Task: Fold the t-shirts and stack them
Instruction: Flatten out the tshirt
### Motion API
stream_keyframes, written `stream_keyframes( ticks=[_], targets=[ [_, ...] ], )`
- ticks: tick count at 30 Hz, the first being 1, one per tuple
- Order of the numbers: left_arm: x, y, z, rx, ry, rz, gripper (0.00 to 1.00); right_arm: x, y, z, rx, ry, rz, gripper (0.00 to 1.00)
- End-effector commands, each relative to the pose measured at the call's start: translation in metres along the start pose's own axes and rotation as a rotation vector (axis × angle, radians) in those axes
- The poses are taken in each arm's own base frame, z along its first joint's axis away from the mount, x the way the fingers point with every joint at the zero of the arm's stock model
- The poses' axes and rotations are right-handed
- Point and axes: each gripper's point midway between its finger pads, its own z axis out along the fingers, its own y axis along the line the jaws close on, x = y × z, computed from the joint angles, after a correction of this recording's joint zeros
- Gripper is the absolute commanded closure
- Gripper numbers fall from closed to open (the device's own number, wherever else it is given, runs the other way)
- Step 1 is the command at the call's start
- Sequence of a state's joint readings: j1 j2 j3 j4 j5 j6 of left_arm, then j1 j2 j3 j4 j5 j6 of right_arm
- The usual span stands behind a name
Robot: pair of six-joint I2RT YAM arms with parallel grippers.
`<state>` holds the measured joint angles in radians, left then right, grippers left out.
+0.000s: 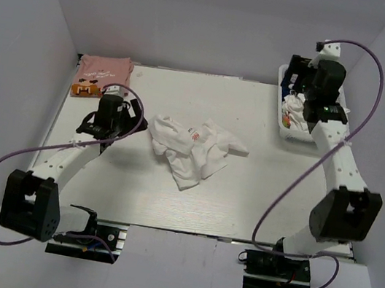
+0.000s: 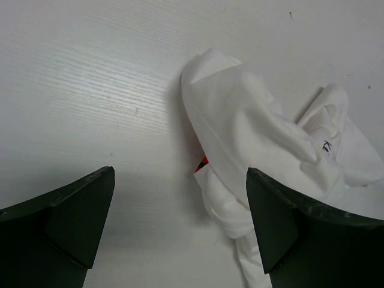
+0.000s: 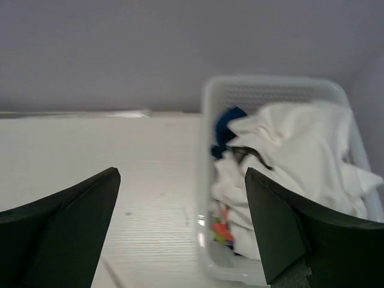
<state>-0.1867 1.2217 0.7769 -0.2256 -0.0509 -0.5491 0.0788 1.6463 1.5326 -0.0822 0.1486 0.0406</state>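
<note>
**One tee folded, one crumpled, more in the basket**

The pink tee (image 1: 103, 70) is seen folded flat at the far left corner of the table (image 1: 258, 192), its orange-brown print turned toward the near edge. This is judged to be the start of the stack, and nothing has been laid on it yet.

The white tee (image 1: 192, 148) lies bunched in the middle of the table, well apart from the pink one. It is neither spread nor folded; a sliver of its red print is shown among the creases. No gripper is touching it.

The left gripper (image 2: 180, 174) is held low just beside the white tee's left edge, its jaws spread wide with nothing between them. In the left wrist view the cloth is seen just ahead of the jaws and toward the right finger.

The right gripper (image 3: 180, 174) is raised at the far right, by the basket (image 3: 207, 180), and is pointed toward it. Its jaws are likewise spread and empty. The basket is filled with clothes (image 3: 288, 150), mostly white with something blue beneath; how many pieces are there cannot be told.

The task is judged to be in its early part. One tee may be counted as done. The white tee has yet to be flattened, folded and set on the pink one, and whatever is held in the basket would have to be treated the same way.
</note>
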Motion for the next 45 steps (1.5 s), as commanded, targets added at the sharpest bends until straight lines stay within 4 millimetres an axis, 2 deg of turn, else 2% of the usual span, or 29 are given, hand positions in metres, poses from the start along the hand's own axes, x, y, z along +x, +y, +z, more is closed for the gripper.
stream_keyframes(
  ticks=[1, 2, 3, 4, 5, 6, 9, 11, 12, 14, 18, 20, 21, 22, 24, 26, 28, 29, 31, 32, 33, 34, 37, 38, 40, 41, 42, 44, 45],
  targets=[
    [-0.032, -0.026, 0.008, 0.045, -0.021, 0.010, 0.00, -0.007, 0.057, -0.034, -0.202, -0.046, -0.050, 0.10],
    [-0.032, -0.029, 0.012, 0.049, -0.005, 0.010, 0.00, 0.006, 0.063, -0.043, -0.227, -0.027, -0.057, 0.10],
    [-0.032, -0.032, 0.015, 0.060, 0.007, 0.011, 0.00, 0.006, 0.087, -0.055, -0.300, -0.034, -0.064, 0.10],
    [-0.035, -0.043, 0.018, 0.100, 0.016, 0.011, 0.00, 0.011, 0.095, -0.061, -0.322, -0.027, -0.068, 0.10],
    [-0.030, -0.048, 0.026, 0.114, 0.040, 0.016, 0.00, 0.037, 0.101, -0.062, -0.339, 0.025, -0.077, 0.10],
    [-0.031, -0.051, 0.029, 0.123, 0.049, 0.017, 0.00, 0.047, 0.121, -0.069, -0.378, 0.045, -0.091, 0.10],
    [-0.034, -0.063, 0.040, 0.151, 0.081, 0.017, 0.00, 0.100, 0.138, -0.073, -0.384, 0.147, -0.124, 0.10],
    [-0.031, -0.066, 0.048, 0.164, 0.107, 0.016, 0.00, 0.120, 0.156, -0.076, -0.395, 0.163, -0.151, 0.10],
    [-0.036, -0.071, 0.051, 0.176, 0.105, 0.017, 0.00, 0.150, 0.155, -0.078, -0.392, 0.225, -0.177, 0.10],
    [-0.023, -0.072, 0.067, 0.168, 0.159, 0.021, 0.00, 0.176, 0.174, -0.078, -0.426, 0.259, -0.200, 0.10],
    [-0.002, -0.079, 0.081, 0.164, 0.247, 0.058, 0.00, 0.221, 0.183, -0.075, -0.440, 0.360, -0.239, 0.10],
    [0.008, -0.080, 0.079, 0.170, 0.273, 0.073, 0.11, 0.242, 0.181, -0.071, -0.420, 0.405, -0.261, 0.10],
    [0.016, -0.076, 0.080, 0.171, 0.288, 0.072, 0.23, 0.245, 0.178, -0.068, -0.404, 0.410, -0.263, 0.10],
    [0.023, -0.078, 0.080, 0.176, 0.297, 0.078, 0.62, 0.250, 0.178, -0.068, -0.407, 0.423, -0.264, 0.10],
    [0.036, -0.074, 0.079, 0.190, 0.327, 0.084, 0.88, 0.273, 0.179, -0.068, -0.413, 0.482, -0.272, 0.10],
    [0.045, -0.073, 0.079, 0.190, 0.340, 0.090, 1.00, 0.294, 0.175, -0.069, -0.395, 0.531, -0.279, 0.10],
    [0.041, -0.075, 0.078, 0.203, 0.319, 0.091, 1.00, 0.302, 0.165, -0.062, -0.328, 0.540, -0.290, 0.10],
    [0.038, -0.074, 0.075, 0.200, 0.303, 0.101, 1.00, 0.303, 0.165, -0.061, -0.318, 0.536, -0.283, 0.27],
    [0.026, -0.079, 0.070, 0.213, 0.255, 0.105, 1.00, 0.293, 0.167, -0.053, -0.297, 0.496, -0.246, 0.60],
    [0.011, -0.084, 0.062, 0.225, 0.204, 0.119, 1.00, 0.294, 0.164, -0.056, -0.283, 0.487, -0.229, 0.86],
    [0.004, -0.085, 0.057, 0.228, 0.178, 0.132, 1.00, 0.265, 0.168, -0.060, -0.298, 0.408, -0.199, 0.99],
    [-0.003, -0.089, 0.051, 0.242, 0.156, 0.142, 1.00, 0.243, 0.169, -0.055, -0.280, 0.320, -0.166, 1.00],
    [-0.044, -0.105, 0.021, 0.290, 0.015, 0.177, 1.00, 0.185, 0.161, -0.069, -0.250, 0.169, -0.104, 1.00],
    [-0.053, -0.107, 0.012, 0.296, -0.019, 0.186, 1.00, 0.157, 0.156, -0.078, -0.238, 0.103, -0.089, 1.00],
    [-0.082, -0.120, -0.020, 0.344, -0.130, 0.184, 1.00, 0.106, 0.146, -0.100, -0.226, -0.016, -0.051, 1.00],
    [-0.087, -0.122, -0.029, 0.359, -0.161, 0.193, 1.00, 0.096, 0.141, -0.105, -0.214, -0.048, -0.066, 1.00],
    [-0.091, -0.126, -0.039, 0.388, -0.184, 0.195, 1.00, 0.061, 0.133, -0.126, -0.217, -0.137, -0.038, 1.00],
    [-0.110, -0.136, -0.075, 0.446, -0.271, 0.206, 1.00, 0.041, 0.131, -0.140, -0.243, -0.197, -0.056, 1.00],
    [-0.115, -0.138, -0.085, 0.457, -0.298, 0.215, 1.00, 0.011, 0.124, -0.165, -0.264, -0.278, -0.026, 1.00]
  ],
)
